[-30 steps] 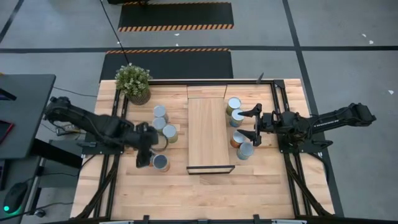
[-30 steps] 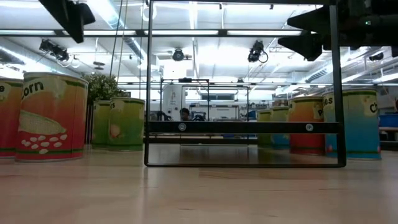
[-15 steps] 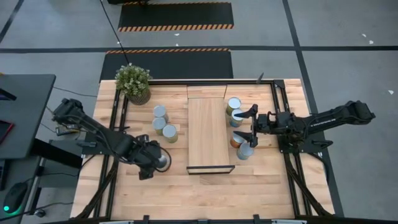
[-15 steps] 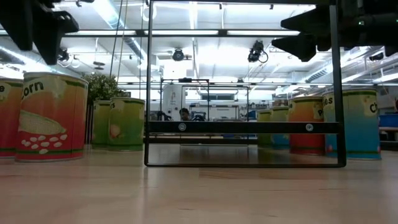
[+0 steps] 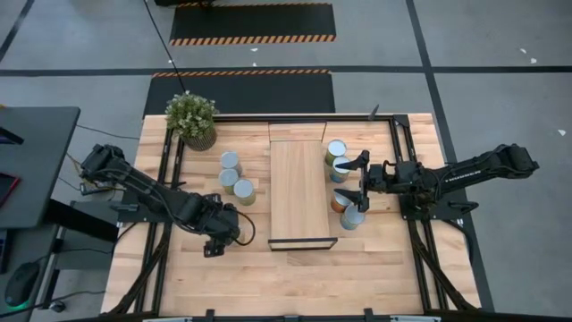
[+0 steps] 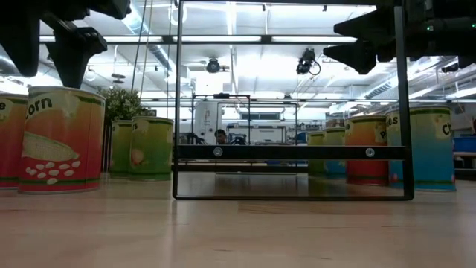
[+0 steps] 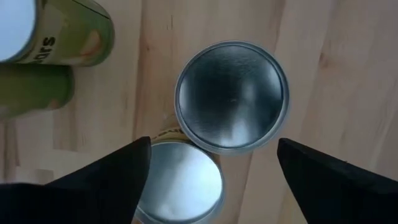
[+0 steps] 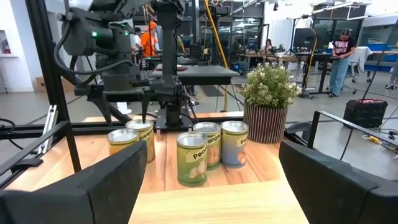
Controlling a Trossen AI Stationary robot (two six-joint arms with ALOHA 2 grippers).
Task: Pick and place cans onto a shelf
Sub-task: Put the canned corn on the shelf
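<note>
**Left claw spread above two cans, right claw waiting by the shelf**

Pale plank tabletop (image 5: 295,277) fills the high view, with the shelf (image 5: 299,192) lying lengthwise in the middle and a potted plant (image 5: 192,119) at the far left corner. On the left side of the shelf stand three cans (image 5: 237,177) in a loose cluster near the plant. Nearer the front edge, the left gripper (image 5: 223,234) hangs directly over two more cans; its wrist camera looks straight down on a silver can top (image 7: 231,95) between the two dark fingers (image 7: 109,177), which stand wide apart and touch neither it nor the second can top (image 7: 180,183) touching it. In the low view an orange corn can (image 6: 61,139) stands just under that gripper.

On the right side of the shelf four cans (image 5: 338,161) stand in a row close to its long edge. The right gripper (image 5: 362,182) hovers over them, fingers spread, holding nothing.
</note>
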